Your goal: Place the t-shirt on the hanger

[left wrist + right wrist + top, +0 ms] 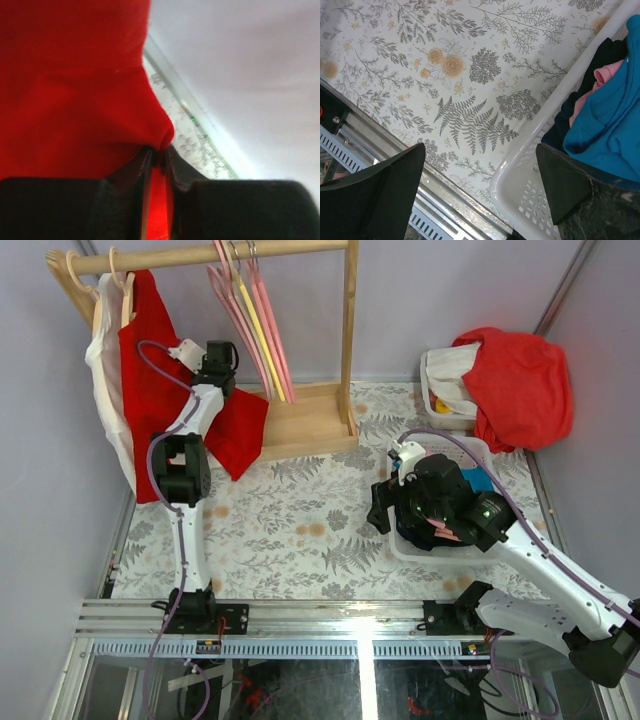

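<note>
You have the t-shirt [150,380], bright red cloth, hanging below the left end of the wooden rail [220,254]. It drapes long, with one lower corner spread out to the right, under the rail's middle. The hanger [127,300], pale wood, hooks over the rail's left end, with one arm showing beside the t-shirt's top.

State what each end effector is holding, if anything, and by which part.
The left end effector pinches a bunched fold of the t-shirt; the right end effector holds nothing.
</note>
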Available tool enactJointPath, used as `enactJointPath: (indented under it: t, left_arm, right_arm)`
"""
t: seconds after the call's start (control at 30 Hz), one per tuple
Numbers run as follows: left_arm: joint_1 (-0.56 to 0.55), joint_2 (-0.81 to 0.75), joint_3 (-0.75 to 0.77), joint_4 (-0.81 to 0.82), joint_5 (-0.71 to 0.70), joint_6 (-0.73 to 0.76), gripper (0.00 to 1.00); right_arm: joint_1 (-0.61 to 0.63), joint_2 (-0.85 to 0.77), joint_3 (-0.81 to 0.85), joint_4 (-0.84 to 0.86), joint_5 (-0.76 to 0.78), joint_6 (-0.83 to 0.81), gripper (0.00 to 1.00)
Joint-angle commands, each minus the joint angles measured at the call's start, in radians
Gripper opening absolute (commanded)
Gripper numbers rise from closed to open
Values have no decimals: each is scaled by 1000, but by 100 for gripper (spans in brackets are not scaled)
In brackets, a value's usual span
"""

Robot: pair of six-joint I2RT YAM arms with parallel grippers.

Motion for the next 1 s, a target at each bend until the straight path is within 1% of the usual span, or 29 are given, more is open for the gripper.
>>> enactJointPath:
  t: [0.0,0.07,0.13,0.17,0.23,0.37,0.47,0.5,0.57,0.6,0.63,0.67,0.8,0.9,0.97]
  left_arm:
    - [8,-47,-97,11,-45,-13,25]
    - [8,-72,-169,12,-47,-38,39]
    - [7,-95,-239,21,-47,-56,49]
    - [8,-107,-268,28,-47,-63,52]
    - [8,-141,-328,54,-38,-67,55]
    - [-3,-264,-514,210,-10,-30,64]
    - [-28,-326,-592,299,31,20,67]
    - [-42,-349,-613,326,34,44,71]
    - [-70,-394,-680,413,41,95,82]
    - [-81,-414,-701,450,47,117,92]
    - [-88,-429,-718,484,66,133,99]
    - [-89,-440,-730,515,101,146,100]
    - [-110,-486,-760,538,139,163,100]
    - [-137,-534,-800,551,143,184,100]
    - [-169,-575,-829,537,119,197,100]
  right_arm:
    - [-9,-19,9,38,-27,14,99]
    - [-10,-30,12,28,-27,15,99]
    - [-9,-40,14,20,-26,15,99]
    - [-10,-43,15,14,-29,14,99]
    - [-9,-51,15,4,-29,16,99]
    - [-9,-69,18,-15,-32,21,99]
    - [-9,-83,22,-20,-37,30,99]
    - [-9,-86,23,-21,-39,34,99]
    - [-9,-95,25,-23,-44,42,99]
    - [-9,-99,26,-23,-44,46,99]
    - [-9,-103,26,-25,-43,48,99]
    - [-9,-108,24,-25,-42,52,99]
    - [-9,-132,16,-27,-33,70,99]
    - [-10,-147,16,-34,-21,78,99]
    - [-9,-154,19,-39,-17,85,99]
